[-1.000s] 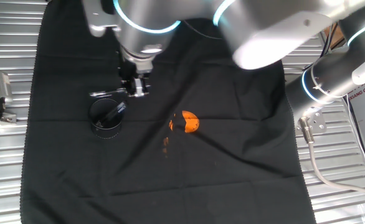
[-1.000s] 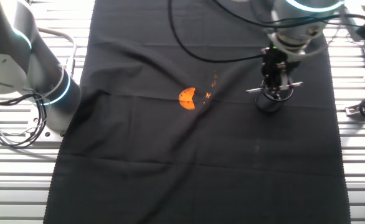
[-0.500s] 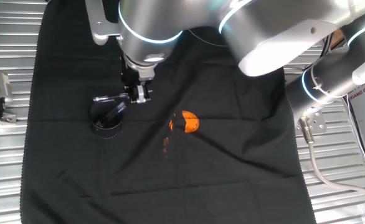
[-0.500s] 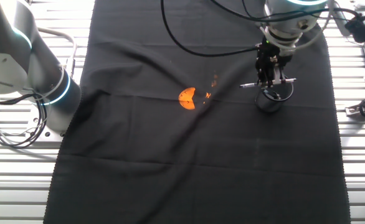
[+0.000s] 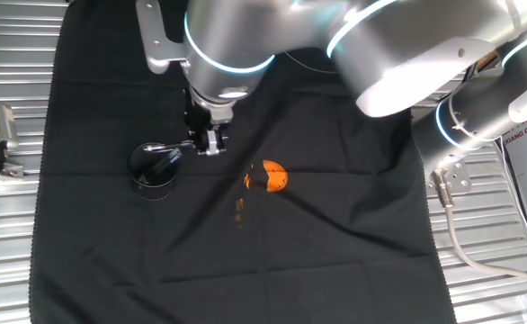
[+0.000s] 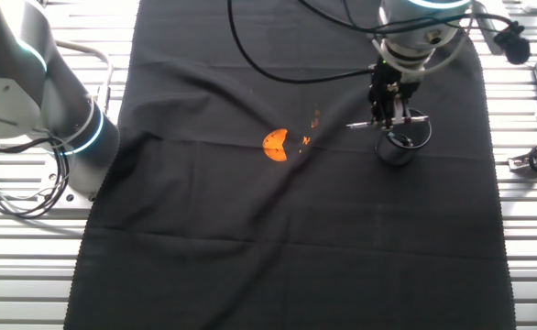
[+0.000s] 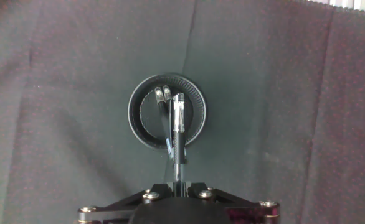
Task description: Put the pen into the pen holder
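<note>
While hanging just above the pen holder [image 7: 167,111], grips the pen [image 7: 179,134] between closed jaws of the gripper [image 5: 209,142]. Inside the cup: dark sticks leaning on the wall. Slender, dark, glinting silver, level across the rim, above the black cloth [image 6: 250,229].

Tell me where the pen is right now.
The pen is pinched in the gripper, held roughly level above the black cloth. In the hand view its tip reaches over the pen holder; the orange object lies apart.
</note>
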{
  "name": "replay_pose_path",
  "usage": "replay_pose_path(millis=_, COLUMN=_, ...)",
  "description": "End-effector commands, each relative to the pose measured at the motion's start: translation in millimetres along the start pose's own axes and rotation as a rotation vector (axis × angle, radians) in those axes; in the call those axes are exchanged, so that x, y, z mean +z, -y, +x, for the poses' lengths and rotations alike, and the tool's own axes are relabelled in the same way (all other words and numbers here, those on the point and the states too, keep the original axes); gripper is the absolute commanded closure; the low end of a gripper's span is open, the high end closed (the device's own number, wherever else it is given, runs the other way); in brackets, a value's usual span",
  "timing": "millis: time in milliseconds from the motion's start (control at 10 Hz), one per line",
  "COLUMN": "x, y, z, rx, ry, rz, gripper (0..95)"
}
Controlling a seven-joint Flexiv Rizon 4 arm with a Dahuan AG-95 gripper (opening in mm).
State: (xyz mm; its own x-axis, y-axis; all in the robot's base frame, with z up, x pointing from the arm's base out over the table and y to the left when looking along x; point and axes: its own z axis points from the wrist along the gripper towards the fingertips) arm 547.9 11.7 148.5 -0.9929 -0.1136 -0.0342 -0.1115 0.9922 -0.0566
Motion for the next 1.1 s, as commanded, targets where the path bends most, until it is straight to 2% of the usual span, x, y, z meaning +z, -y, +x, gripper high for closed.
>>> replay_pose_path(millis=100, x=0.6, y=-0.8, z=2.7, rx=0.002, ry=-0.007, rz=-0.001, gripper=95.0)
replay_pose_path(millis=200, x=0.9, y=-1.1, z=3.0, rx=0.003, ry=-0.017, rz=-0.002, gripper=95.0)
replay_pose_path(millis=600, x=5.3, y=-5.6, z=5.5, rx=0.011, ry=-0.024, rz=-0.001, gripper=95.0)
replay_pose_path(millis=1100, x=10.3, y=-12.4, z=0.0, rx=0.011, ry=-0.086, rz=0.005, gripper=95.0)
